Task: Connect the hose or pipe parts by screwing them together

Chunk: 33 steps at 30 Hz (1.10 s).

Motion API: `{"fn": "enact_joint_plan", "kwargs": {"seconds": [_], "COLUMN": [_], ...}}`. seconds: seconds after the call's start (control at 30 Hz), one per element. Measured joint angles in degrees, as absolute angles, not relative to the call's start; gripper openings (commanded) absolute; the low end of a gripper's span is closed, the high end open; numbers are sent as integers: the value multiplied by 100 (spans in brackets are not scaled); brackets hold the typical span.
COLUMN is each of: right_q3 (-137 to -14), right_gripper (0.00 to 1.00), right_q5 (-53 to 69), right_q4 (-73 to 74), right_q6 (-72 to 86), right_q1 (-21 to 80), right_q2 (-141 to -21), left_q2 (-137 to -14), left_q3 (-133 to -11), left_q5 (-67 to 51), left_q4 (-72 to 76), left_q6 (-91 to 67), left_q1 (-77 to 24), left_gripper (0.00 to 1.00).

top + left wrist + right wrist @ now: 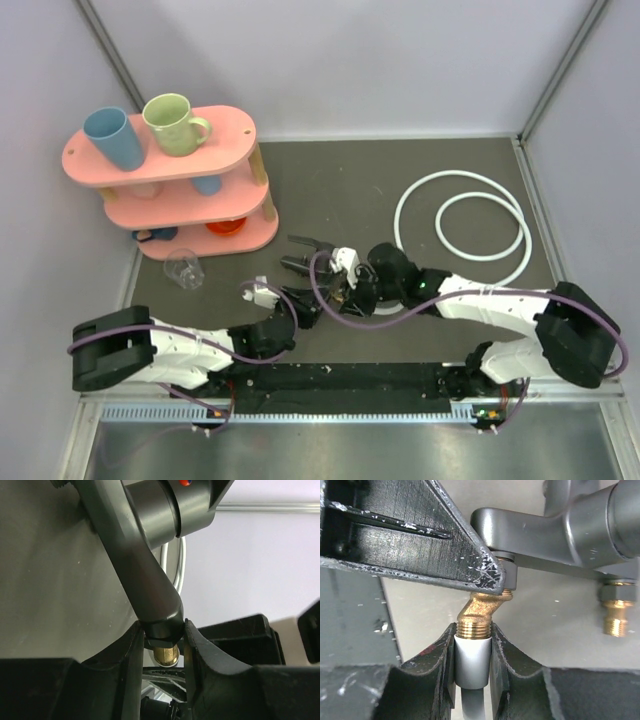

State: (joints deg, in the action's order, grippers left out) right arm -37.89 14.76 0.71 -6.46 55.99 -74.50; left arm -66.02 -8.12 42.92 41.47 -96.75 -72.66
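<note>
The black Y-shaped tap fitting [303, 262] hangs just above the table, between both grippers. My left gripper [162, 630] is shut on a black nut of the fitting [150, 580], and a brass end [167, 653] pokes out below that nut. My right gripper [472, 635] is shut on the hose's white end nut [471, 662], which butts against a brass threaded end [475, 625] of the fitting [560, 530]. A second brass end [615, 617] stands free at the right. The white hose [396, 215] lies in loops at the back right. In the top view the left gripper [300, 303] and right gripper [348, 285] nearly touch.
A pink tiered shelf [235, 125] stands at the back left, carrying a blue cup [113, 138] and a green mug [172, 124]. A clear glass [185, 268] lies on its side in front of the shelf. Purple cables run along both arms. Walls enclose the table on three sides.
</note>
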Motion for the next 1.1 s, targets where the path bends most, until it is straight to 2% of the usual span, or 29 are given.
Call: {"fn": "enact_joint_plan", "kwargs": {"seconds": [0.13,0.27,0.3,0.37,0.4,0.47,0.5,0.6,0.7,0.9,1.1], "right_q3": [-3813,-4110,-4226,-4412,-4462,-4477,-4477,-4480,-4480,-4451,-4150], "right_gripper": [0,4,11,15,25,36,44,61,70,72,73], "right_q5": [3148,4287,4473,4650,4687,4668,4633,4125,3417,1951,150], "right_q4": [12,67,130,228,250,290,298,403,701,1066,1068], "right_q6": [-329,158,257,421,484,582,620,694,674,187,-602], "right_q1": [4880,4519,4473,4438,4438,4438,4440,4458,4458,4864,6211], "right_q2": [-7714,-8337,-8514,-8768,-8842,-8858,-8844,-8667,-8171,-6949,-6097], "left_q2": [-6652,-6661,-6663,-6663,-6663,-6663,-6663,-6652,-6547,-6283,-6259], "left_q3": [-812,-810,-805,-777,-766,-764,-764,-764,-764,-790,-869], "left_q5": [4224,4294,4355,4445,4484,4484,4484,4405,4353,4329,4333], "left_q4": [4270,4226,4198,4176,4163,4154,4156,4128,3975,3627,3474], "left_q6": [-9664,-9570,-9553,-9537,-9537,-9537,-9537,-9513,-9470,-9452,-9448], "left_q1": [-7275,-7286,-7284,-7279,-7279,-7282,-7282,-7297,-7325,-7325,-7325], "left_gripper": [0,0,0,0,0,0,0,0,0,0,0]}}
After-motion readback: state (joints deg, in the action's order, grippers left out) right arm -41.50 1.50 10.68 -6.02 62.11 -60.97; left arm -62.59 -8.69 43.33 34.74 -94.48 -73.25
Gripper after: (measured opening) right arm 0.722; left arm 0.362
